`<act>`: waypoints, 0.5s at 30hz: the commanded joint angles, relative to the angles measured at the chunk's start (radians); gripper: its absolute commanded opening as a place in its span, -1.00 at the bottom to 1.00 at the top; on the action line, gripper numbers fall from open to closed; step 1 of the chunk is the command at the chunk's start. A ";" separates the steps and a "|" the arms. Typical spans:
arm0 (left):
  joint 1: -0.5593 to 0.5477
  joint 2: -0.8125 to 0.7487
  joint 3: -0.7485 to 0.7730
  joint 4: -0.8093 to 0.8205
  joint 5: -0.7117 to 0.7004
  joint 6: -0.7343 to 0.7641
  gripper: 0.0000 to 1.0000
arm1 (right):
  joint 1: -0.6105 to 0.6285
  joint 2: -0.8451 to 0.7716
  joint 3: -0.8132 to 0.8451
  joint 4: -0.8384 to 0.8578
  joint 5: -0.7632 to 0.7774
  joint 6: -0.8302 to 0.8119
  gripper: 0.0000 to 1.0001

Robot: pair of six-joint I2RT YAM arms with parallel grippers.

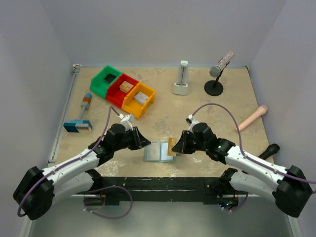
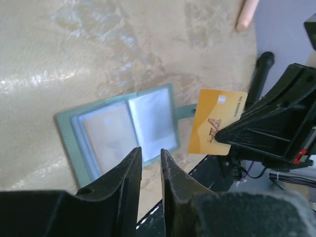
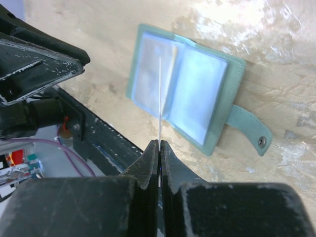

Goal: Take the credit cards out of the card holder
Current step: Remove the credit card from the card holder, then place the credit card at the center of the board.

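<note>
The card holder (image 1: 158, 152) lies open and flat on the table near the front edge, a light teal bifold (image 2: 118, 131) with clear pockets and a side tab (image 3: 249, 131). My right gripper (image 1: 176, 146) is shut on an orange-gold credit card (image 2: 215, 123), held above the holder's right side and clear of it. In the right wrist view that card (image 3: 160, 98) shows edge-on above the shut gripper (image 3: 159, 144). Another tan card (image 2: 106, 136) sits in the holder's left pocket. My left gripper (image 2: 150, 157) hovers at the holder's far left corner, jaws slightly apart with nothing between them.
Green (image 1: 105, 80), red (image 1: 123, 89) and yellow (image 1: 139, 98) bins stand at the back left. A blue-and-white block with a handle (image 1: 79, 125) lies left. A white upright device (image 1: 181, 79), a microphone stand (image 1: 217, 74) and a pink rod (image 1: 252, 117) are at the back right.
</note>
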 commanded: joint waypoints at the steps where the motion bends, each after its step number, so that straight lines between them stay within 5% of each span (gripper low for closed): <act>1: -0.001 -0.114 0.071 -0.078 0.001 0.048 -0.44 | 0.006 -0.108 0.040 -0.011 0.011 -0.037 -1.00; 8: -0.001 -0.236 -0.176 0.470 0.229 -0.161 0.34 | 0.085 -0.212 -0.065 0.240 -0.075 0.011 -1.00; 11: -0.003 -0.193 -0.174 0.531 0.318 -0.161 0.52 | 0.177 -0.182 0.000 0.146 -0.043 -0.047 -1.00; 15: -0.003 -0.179 -0.180 0.560 0.374 -0.146 0.52 | 0.244 -0.157 0.029 0.141 0.001 -0.052 -1.00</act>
